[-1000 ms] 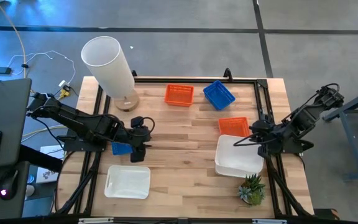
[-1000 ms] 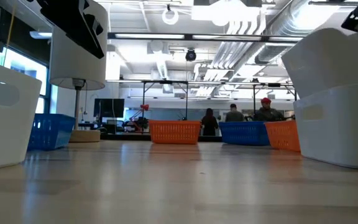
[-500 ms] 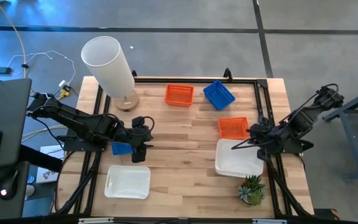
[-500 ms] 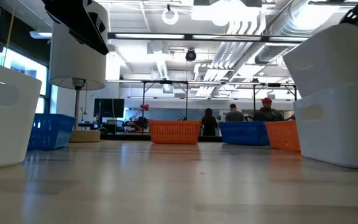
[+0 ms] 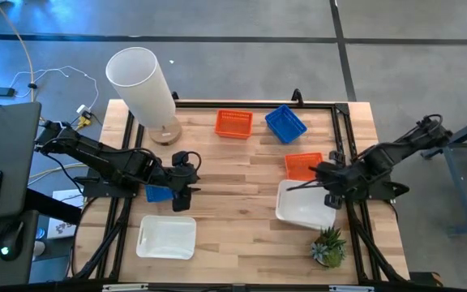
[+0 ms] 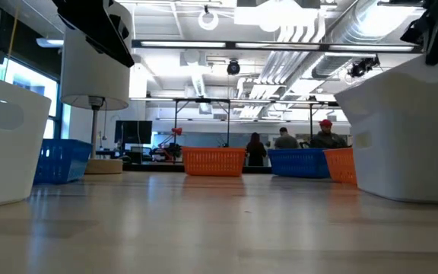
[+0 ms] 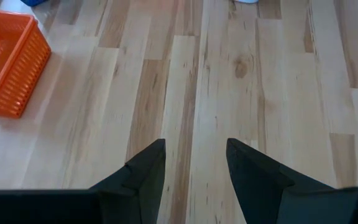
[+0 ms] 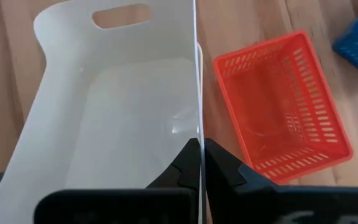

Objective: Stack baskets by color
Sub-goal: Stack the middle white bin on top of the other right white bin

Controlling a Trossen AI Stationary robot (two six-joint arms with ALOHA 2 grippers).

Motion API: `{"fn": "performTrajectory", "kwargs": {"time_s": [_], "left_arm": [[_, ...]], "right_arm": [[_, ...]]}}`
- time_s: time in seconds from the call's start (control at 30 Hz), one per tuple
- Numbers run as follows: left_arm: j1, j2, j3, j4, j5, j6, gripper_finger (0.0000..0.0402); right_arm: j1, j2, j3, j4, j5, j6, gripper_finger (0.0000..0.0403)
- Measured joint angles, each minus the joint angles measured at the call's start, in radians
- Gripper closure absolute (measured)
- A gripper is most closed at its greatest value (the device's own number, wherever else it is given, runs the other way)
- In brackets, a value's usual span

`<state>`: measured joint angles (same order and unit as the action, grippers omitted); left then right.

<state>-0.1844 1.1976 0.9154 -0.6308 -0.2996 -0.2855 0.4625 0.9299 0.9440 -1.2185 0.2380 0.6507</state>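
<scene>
The right gripper (image 8: 199,163), at the right of the overhead frame, pinches the thin side wall of a white basket (image 5: 305,204) between fingers (image 8: 182,165) closed tight on the plastic, holding it at lower right of the desk (image 5: 242,178). The grip is on one wall only, so the basket could tip, swing or slip free if it is carried fast. Its upper edge sits just beside an orange basket (image 5: 304,165), which a careless drag would likely shove across the desk. A small potted plant (image 5: 328,246) stands just below the held basket in the overhead frame and could be knocked over by a sweep that way.

A second white basket (image 5: 166,237), the likely partner for the stack, lies at lower left, well apart, with open wood between. The left gripper (image 5: 178,185) hangs just above that basket in the overhead frame, its fingers (image 7: 145,171) apart with nothing between them; the arm may crowd the drop zone. A blue basket (image 5: 158,193) shows partly under that arm.

Along the top of the frame sit another orange basket (image 5: 233,123) and another blue basket (image 5: 285,122), near each other, and a tall white lamp (image 5: 143,84) at upper left. Fewer than nine baskets are visible overhead; some may already be nested, though that cannot be told.
</scene>
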Motion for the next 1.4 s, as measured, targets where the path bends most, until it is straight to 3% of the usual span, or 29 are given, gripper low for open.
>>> {"fn": "performTrajectory", "kwargs": {"time_s": [0.47,0.83,1.4], "left_arm": [[0.000,0.000,0.000,-0.001,0.000,0.000,0.0243],[0.000,-0.001,0.000,-0.010,0.000,0.027,0.0243],[0.000,-0.001,0.000,-0.010,0.000,0.027,0.0243]], "right_arm": [[-0.122,0.016,-0.004,0.021,0.007,0.010,0.0403],[-0.108,0.019,-0.140,0.102,-0.004,0.143,0.0403],[-0.093,0.014,-0.148,0.140,-0.001,0.125,0.0403]]}}
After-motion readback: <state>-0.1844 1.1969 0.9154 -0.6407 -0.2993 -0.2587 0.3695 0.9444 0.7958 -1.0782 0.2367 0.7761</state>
